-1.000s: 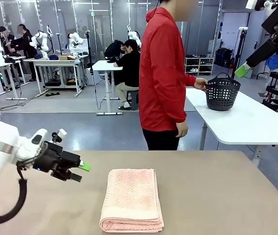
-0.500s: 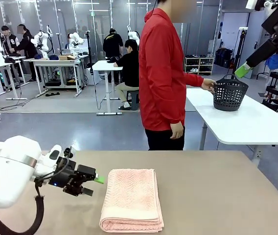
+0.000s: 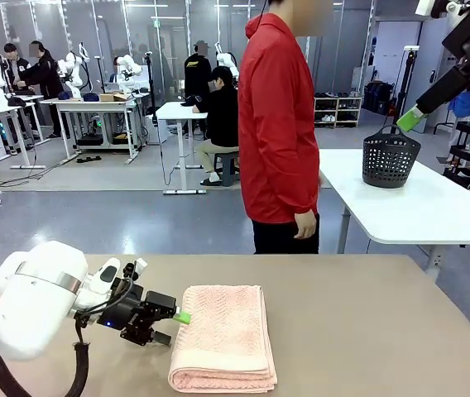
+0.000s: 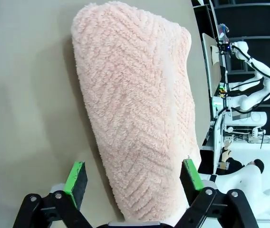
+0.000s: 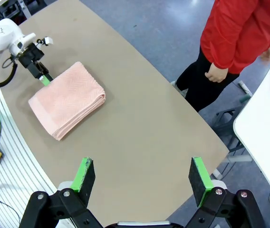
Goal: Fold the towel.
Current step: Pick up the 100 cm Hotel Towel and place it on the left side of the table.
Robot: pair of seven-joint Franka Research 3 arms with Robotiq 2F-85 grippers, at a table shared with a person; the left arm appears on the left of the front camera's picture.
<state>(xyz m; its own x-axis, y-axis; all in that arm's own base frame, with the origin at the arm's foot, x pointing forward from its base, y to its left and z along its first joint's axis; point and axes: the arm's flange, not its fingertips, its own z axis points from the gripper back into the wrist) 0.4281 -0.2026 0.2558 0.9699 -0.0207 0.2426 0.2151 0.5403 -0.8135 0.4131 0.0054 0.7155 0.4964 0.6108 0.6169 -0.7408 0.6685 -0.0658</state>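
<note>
The towel (image 3: 223, 335) is salmon pink with a zigzag weave and lies folded into a thick rectangle near the table's front middle. My left gripper (image 3: 175, 327) is low over the table at the towel's left edge, jaws open. In the left wrist view the towel (image 4: 135, 109) runs up from between the spread green pads (image 4: 76, 178), and nothing is gripped. My right gripper (image 3: 409, 120) hangs high at the upper right, open and empty. From up there the right wrist view has the open right gripper (image 5: 142, 178) far above the towel (image 5: 67, 99) and the left arm (image 5: 11, 40).
A person in a red jacket (image 3: 278, 124) stands at the far edge of the tan table (image 3: 367, 331), one hand hanging down. A dark plastic basket (image 3: 390, 157) stands on a white table (image 3: 434, 207) behind at the right.
My left arm has slid right across the table until its fingertips reach the towel's left edge. The person has let go of the basket and lowered the hand. The right arm has not moved.
</note>
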